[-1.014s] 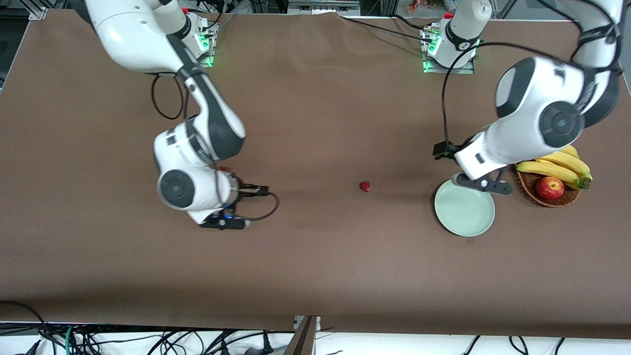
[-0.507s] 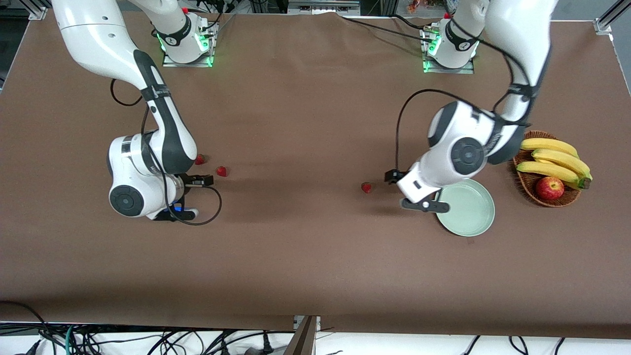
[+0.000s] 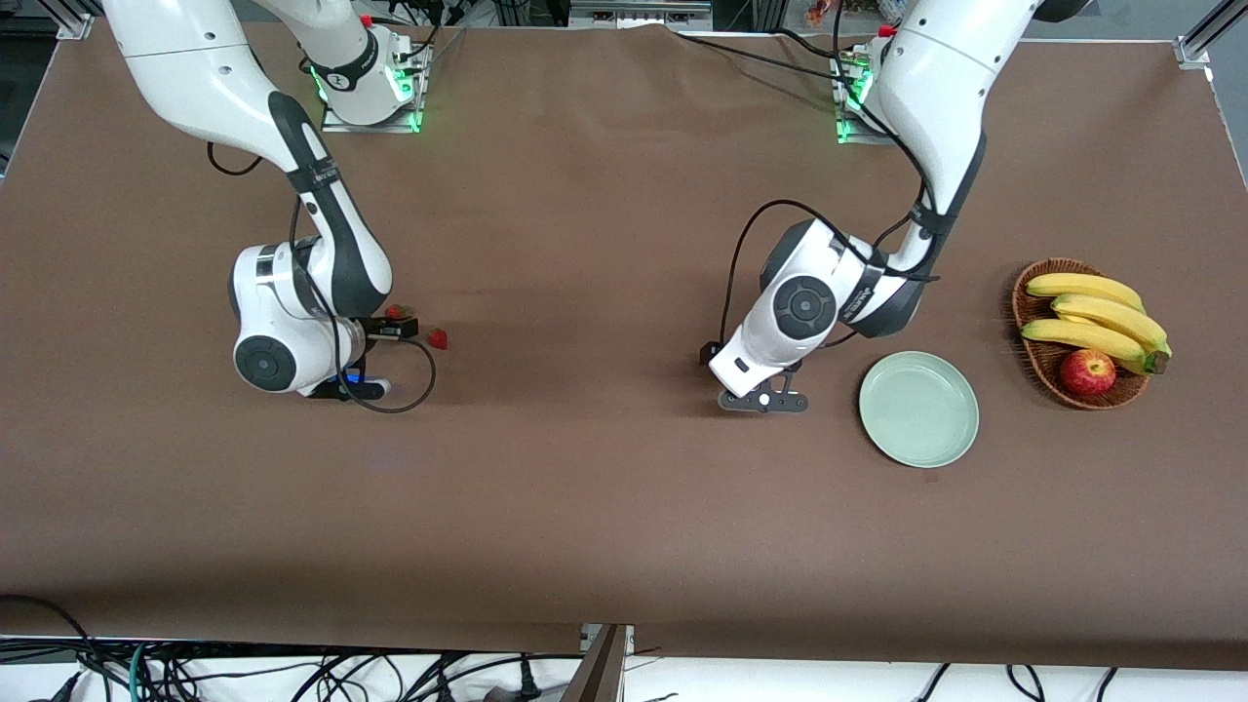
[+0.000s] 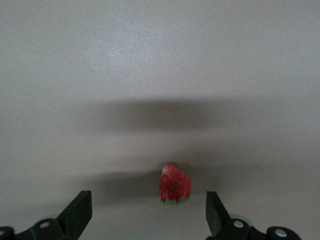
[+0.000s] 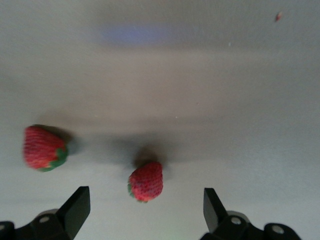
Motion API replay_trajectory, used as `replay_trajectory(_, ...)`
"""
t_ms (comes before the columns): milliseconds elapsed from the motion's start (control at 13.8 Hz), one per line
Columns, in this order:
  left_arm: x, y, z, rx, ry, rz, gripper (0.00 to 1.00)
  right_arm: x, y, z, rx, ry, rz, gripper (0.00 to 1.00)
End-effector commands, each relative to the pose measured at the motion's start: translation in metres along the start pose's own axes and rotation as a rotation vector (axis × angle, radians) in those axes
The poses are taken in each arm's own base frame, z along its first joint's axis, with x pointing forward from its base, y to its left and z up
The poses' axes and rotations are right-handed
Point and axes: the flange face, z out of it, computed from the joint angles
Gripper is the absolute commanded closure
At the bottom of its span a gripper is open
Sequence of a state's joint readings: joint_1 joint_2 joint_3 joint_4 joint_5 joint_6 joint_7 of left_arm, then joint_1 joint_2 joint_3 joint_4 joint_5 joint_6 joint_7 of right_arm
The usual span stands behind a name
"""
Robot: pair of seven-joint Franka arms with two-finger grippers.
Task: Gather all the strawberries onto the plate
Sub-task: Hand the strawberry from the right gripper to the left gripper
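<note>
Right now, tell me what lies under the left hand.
Under the open left hand one strawberry lies on the brown table, untouched. The arm hides that berry from the front camera.

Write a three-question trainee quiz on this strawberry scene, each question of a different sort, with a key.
1. True or false: the plate already holds a strawberry.
2. How many strawberries show in the right wrist view?
3. The left gripper is: A) shut on a berry, B) open over a strawberry, C) over the basket.

Key:
1. False; the plate holds nothing.
2. Two, on the table below the open right gripper.
3. B.
</note>
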State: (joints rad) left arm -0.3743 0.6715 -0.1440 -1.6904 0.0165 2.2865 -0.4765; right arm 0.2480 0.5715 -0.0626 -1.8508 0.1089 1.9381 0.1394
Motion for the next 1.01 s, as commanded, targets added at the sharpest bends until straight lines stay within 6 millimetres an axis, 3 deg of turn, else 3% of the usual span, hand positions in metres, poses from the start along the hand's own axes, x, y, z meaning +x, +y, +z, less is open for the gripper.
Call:
replay_trajectory(0,0.000,0.010,0.017,0.018,0.029,-0.001,0.00,-0.018,0.006,0.010,-0.005,0.031,-0.008,0.00)
replay_trajectory(217,-0.001,0.016,0.027,0.003,0.049,-0.020,0.00,-0.018,0.008,0.024,-0.004,0.056,-0.005,0.07)
replay_trajectory(362,-0.005,0.017,0.030,0.008,0.041,-0.021,0.28,-0.018,0.008,0.026,-0.003,0.060,-0.004,0.24)
replay_trajectory(507,-0.009,0.019,0.032,0.010,0.035,-0.055,0.39,-0.019,0.009,0.027,-0.004,0.054,-0.004,0.54)
replay_trajectory(652,-0.017,0.033,0.035,0.013,0.034,-0.078,0.53,-0.019,0.008,0.028,-0.005,0.050,-0.002,0.76)
replay_trajectory(869,-0.016,0.031,0.028,0.016,0.034,-0.087,0.96,-0.019,0.008,0.025,-0.001,0.051,0.006,0.99)
replay_trajectory(941,-0.014,0.028,0.022,0.017,0.035,-0.088,1.00,-0.018,0.007,0.022,0.000,0.058,0.007,1.00)
